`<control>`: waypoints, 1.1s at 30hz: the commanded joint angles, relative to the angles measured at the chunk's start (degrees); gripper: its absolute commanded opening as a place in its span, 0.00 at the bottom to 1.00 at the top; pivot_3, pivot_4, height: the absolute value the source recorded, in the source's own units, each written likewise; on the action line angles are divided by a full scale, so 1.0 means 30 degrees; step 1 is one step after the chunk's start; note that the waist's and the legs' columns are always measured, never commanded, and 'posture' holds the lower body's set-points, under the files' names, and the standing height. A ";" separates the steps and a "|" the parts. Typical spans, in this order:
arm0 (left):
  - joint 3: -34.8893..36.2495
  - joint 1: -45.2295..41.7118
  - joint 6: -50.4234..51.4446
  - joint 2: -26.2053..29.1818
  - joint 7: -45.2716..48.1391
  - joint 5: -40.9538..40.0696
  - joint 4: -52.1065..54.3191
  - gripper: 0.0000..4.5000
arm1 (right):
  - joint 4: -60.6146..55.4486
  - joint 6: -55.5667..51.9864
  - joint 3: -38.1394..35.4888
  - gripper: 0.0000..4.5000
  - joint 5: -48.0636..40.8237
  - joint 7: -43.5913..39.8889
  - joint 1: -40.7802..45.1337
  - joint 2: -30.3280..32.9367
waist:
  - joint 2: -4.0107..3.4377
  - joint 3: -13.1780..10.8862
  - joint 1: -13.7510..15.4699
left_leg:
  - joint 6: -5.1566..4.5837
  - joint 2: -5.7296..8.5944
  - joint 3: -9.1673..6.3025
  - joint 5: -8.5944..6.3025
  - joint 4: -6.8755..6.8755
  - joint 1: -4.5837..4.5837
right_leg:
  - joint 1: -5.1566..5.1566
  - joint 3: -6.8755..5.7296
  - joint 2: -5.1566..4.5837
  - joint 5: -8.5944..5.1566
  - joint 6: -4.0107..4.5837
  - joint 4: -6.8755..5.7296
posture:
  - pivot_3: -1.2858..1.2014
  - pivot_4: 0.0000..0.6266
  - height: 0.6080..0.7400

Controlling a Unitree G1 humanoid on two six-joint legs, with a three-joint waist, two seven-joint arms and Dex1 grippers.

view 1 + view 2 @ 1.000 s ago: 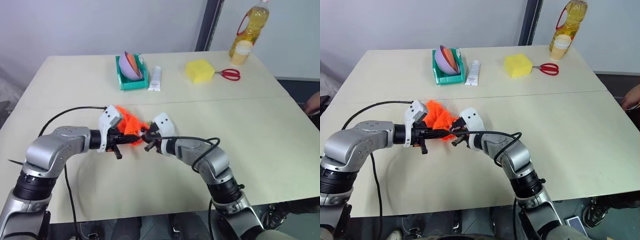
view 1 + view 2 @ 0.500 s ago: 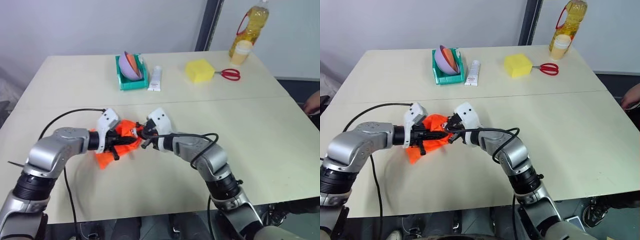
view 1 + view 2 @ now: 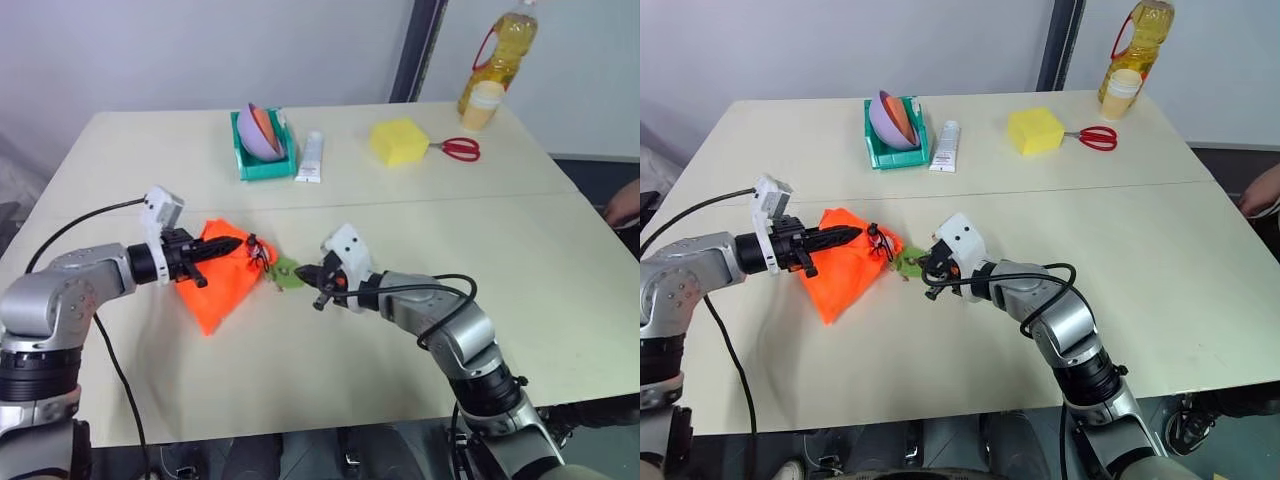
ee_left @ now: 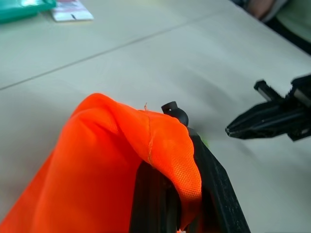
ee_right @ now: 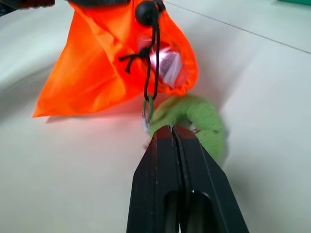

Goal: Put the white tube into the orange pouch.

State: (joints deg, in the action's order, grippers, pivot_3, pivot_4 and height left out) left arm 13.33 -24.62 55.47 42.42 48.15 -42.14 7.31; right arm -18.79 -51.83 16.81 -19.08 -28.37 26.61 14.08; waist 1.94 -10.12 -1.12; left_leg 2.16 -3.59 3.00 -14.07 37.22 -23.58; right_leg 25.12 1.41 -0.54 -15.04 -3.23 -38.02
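1. My left gripper (image 3: 232, 243) is pinched shut on the top edge of the orange pouch (image 3: 215, 285). The pouch hangs from it in a soft cone, and its low corner rests on the table (image 3: 420, 240).
2. My right gripper (image 3: 318, 281) has its two black fingers pressed together with nothing between them. It sits just beside the green charm (image 3: 287, 273) and is apart from the pouch.
3. In the right wrist view I see a shiny pink thing tucked inside the open mouth of the pouch. It is not the white tube.
4. A thin black cord (image 5: 153, 58) with a round black bead (image 5: 147, 11) runs down from the pouch to the fuzzy green charm on the table.
5. The pouch is thin, woven cloth, bright and wrinkly.
6. Far back on the table are a teal bin (image 3: 262, 155) with bowls standing in it, and a flat white squeeze tube (image 3: 311, 158) beside the bin.
7. Further right are a square yellow sponge (image 3: 399, 141), red scissors (image 3: 458, 149) and a tall bottle of yellow oil (image 3: 496, 62).
8. Nothing stands between my two grippers but the charm and cord.
9. A person's hand (image 3: 627, 205) shows at the far right edge.
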 commanded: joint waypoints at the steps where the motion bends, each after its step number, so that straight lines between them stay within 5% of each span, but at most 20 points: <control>1: 0.1226 -0.0966 0.0147 -0.0038 -0.0135 -0.1249 0.0468 0.00 | -0.0250 0.0889 -0.0201 0.01 0.0151 0.0014 0.0184 -0.0085 | 0.0002 0.0000 0.0008 | 0.0000 0.0001 0.0000 0.0000 0.0003 -0.0002 | 0.0000 0.0000 -0.0002 0.0001 -0.0001 0.0000 | 0.52 0.24 0.89; 5: 0.0884 -0.1369 0.0125 0.0021 -0.0195 -0.1436 0.0765 0.00 | -0.0379 0.0673 -0.0944 0.19 -0.0686 -0.0278 0.0305 -0.0447 | 0.0001 0.0000 0.0035 | 0.0000 0.0010 0.0001 0.0000 0.0005 -0.0002 | -0.0005 0.0002 -0.0010 0.0002 -0.0002 0.0001 | 0.52 0.24 0.89; 9: -0.0093 -0.1670 -0.0036 -0.0255 0.0144 -0.1435 0.1057 0.00 | -0.0812 0.0642 -0.1034 0.64 -0.0761 -0.0244 0.0544 -0.0467 | 0.0001 0.0000 0.0028 | 0.0000 0.0008 0.0001 0.0000 0.0004 -0.0002 | -0.0004 0.0002 -0.0009 0.0001 -0.0002 0.0000 | 0.52 0.24 0.89; 17: -0.2002 -0.2872 -0.0381 -0.0964 0.0773 -0.1250 0.1301 0.00 | 0.0016 0.1133 0.0119 0.64 0.0634 0.0137 0.0634 0.0035 | 0.0002 0.0000 0.0064 | 0.0001 0.0021 0.0010 0.0001 0.0013 -0.0005 | -0.0009 0.0003 -0.0012 0.0002 -0.0002 0.0000 | 0.52 0.24 0.89; 33: -0.1896 -0.2510 -0.0413 -0.0838 0.0877 -0.1369 0.1497 0.00 | 0.3748 0.3263 0.2466 0.64 0.3651 0.0586 0.0782 -0.0899 | 0.0002 0.0000 0.0003 | 0.0001 0.0017 0.0008 0.0001 0.0013 -0.0003 | -0.0006 0.0002 -0.0001 0.0002 -0.0002 -0.0011 | 0.52 0.24 0.89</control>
State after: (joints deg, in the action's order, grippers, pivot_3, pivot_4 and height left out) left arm 5.97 -31.82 54.80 39.32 50.51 -45.20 9.41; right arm -7.40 -43.67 24.29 -8.94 -26.78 27.55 11.99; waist 1.95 -10.12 -1.11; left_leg 2.17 -3.54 3.02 -14.06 37.26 -23.59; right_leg 25.11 1.42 -0.55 -15.03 -3.23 -38.05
